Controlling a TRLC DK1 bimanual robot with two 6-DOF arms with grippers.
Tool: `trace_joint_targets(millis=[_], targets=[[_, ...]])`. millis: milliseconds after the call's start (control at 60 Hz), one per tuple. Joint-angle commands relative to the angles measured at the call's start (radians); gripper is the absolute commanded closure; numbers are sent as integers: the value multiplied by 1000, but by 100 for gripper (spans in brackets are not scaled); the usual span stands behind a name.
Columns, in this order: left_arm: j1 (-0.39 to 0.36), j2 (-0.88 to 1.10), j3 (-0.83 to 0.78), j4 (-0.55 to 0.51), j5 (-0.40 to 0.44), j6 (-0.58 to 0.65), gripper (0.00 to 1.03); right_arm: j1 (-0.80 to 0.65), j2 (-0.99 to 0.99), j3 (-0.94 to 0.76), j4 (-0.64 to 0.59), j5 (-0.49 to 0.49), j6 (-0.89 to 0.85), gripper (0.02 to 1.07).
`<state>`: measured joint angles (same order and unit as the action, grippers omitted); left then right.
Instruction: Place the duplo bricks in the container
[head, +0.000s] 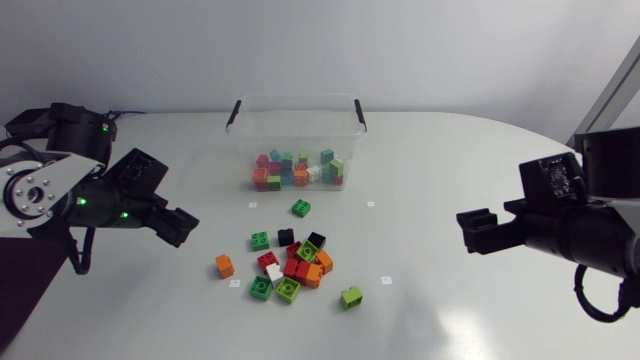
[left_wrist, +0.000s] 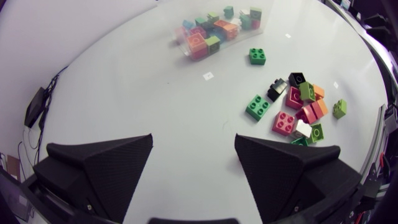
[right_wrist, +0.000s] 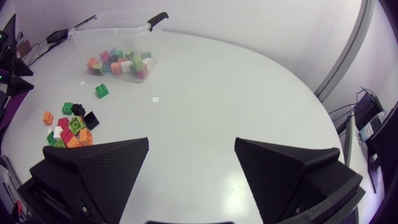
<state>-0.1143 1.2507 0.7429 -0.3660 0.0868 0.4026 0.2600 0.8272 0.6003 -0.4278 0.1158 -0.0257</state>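
Note:
A clear plastic container (head: 296, 122) with black handles stands at the back middle of the table, with several coloured duplo bricks inside. In front of it lies a loose pile of bricks (head: 292, 264); single ones sit apart: a green brick (head: 301, 208), an orange brick (head: 225, 265) and a lime brick (head: 351, 297). My left gripper (head: 183, 226) hangs open and empty left of the pile. My right gripper (head: 476, 230) is open and empty, well right of the pile. The left wrist view shows the pile (left_wrist: 297, 112) ahead of its open fingers (left_wrist: 102, 165); the right wrist view shows the pile (right_wrist: 68, 129) and the container (right_wrist: 118, 38) far ahead.
Small white markers (head: 370, 204) dot the white table around the pile. Bare table lies between each gripper and the bricks. A cable (left_wrist: 43, 99) runs along the table's edge in the left wrist view.

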Motion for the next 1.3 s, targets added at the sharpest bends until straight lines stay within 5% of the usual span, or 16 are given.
trace_joint_targets(millis=[0, 267, 550, 1283], targets=[[5, 65, 65, -19, 30, 74, 11, 7, 33, 30, -34, -36, 9, 7], [70, 220, 263, -195, 136, 252, 11, 7, 167, 98, -146, -93, -92, 7], [27, 257, 193, -238, 177, 432, 12, 48, 316, 148, -172, -148, -125, 7], [-125, 363, 88, -217, 168, 429, 28, 318, 454, 174, -190, -16, -86, 7]])
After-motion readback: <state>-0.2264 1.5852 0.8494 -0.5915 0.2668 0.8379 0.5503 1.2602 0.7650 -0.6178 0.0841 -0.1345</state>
